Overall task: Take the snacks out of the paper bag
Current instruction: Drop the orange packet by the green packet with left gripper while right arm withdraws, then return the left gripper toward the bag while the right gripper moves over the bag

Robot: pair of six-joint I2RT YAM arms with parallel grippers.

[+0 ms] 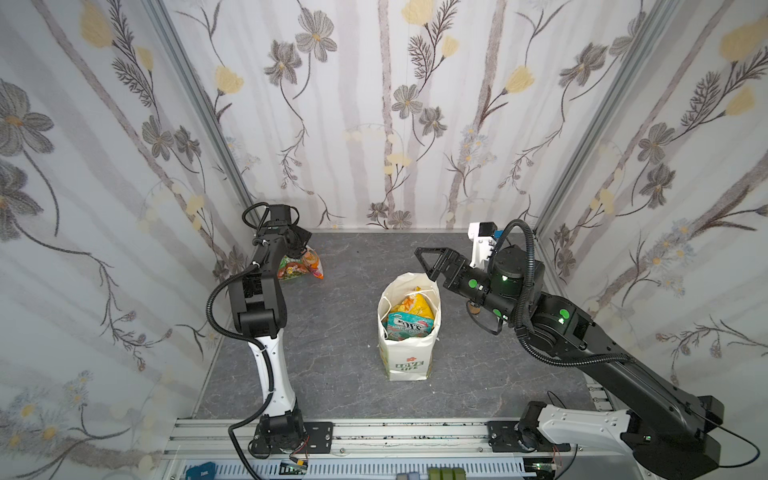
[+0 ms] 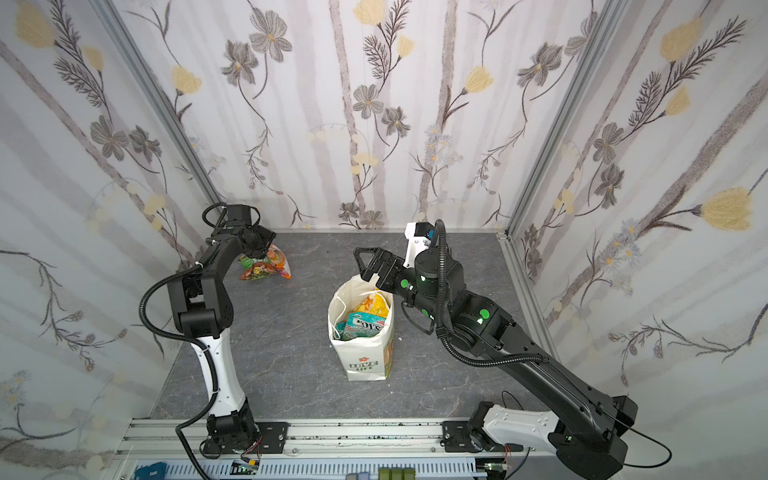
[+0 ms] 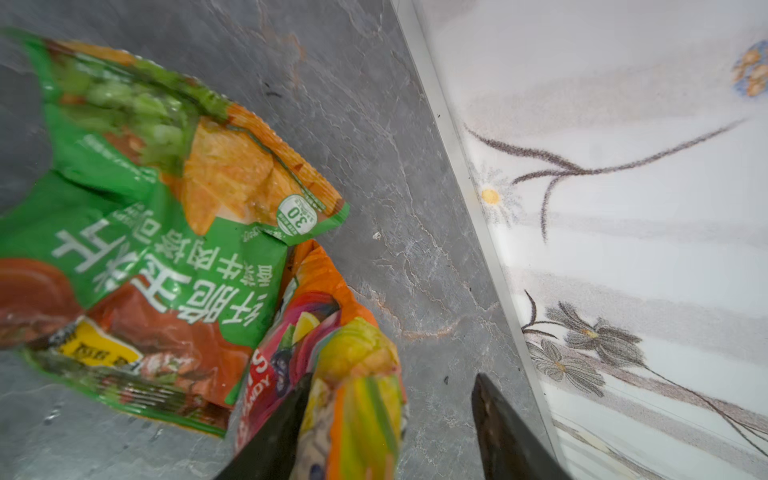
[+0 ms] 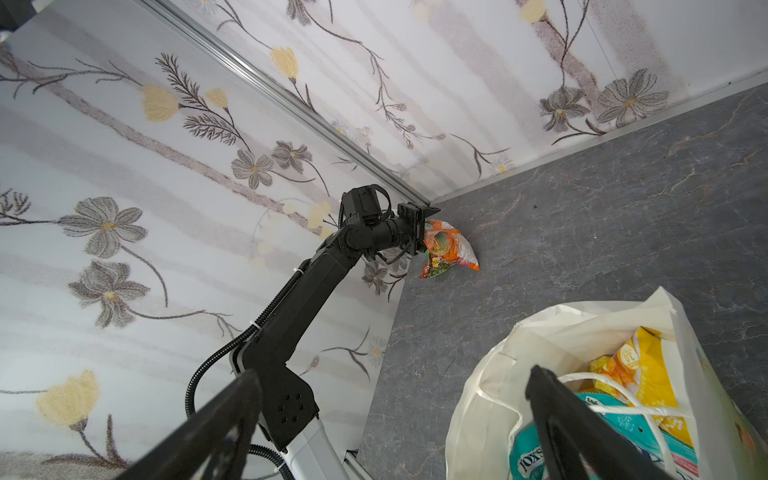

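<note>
While the paper bag (image 1: pixel 409 357) stands upright near the middle of the grey surface (image 1: pixel 324 353), I count two of the snacks (image 1: pixel 411 316) in its open mouth. A yellow packet (image 1: pixel 420 305) sits toward the far side and a teal packet (image 1: pixel 409 325) printed FOX'S nearer the front. Both top views show them below the rim.

Two more lie out on the surface in the far left corner, close to the side wall (image 1: pixel 124 208). They are a green packet (image 3: pixel 166 249) and an orange packet (image 3: pixel 357 374) with fruit print, touching each other, the green one's corner over the orange one's edge.

On my left arm (image 1: pixel 266 365) the left jaws stand apart right over that pair. One finger (image 3: pixel 282 424) is against the orange packet's side. The other finger (image 3: pixel 498 432) is clear of it, with bare surface showing between, so nothing is clamped.

On my right arm (image 1: pixel 623 374) the right jaws are spread wide and empty, hovering at the bag's far right rim. From the wrist, one finger (image 4: pixel 582 424) hangs over the bag's mouth and the other (image 4: pixel 208 428) is out past the bag's side. Whether a tip touches the paper I cannot tell.
</note>
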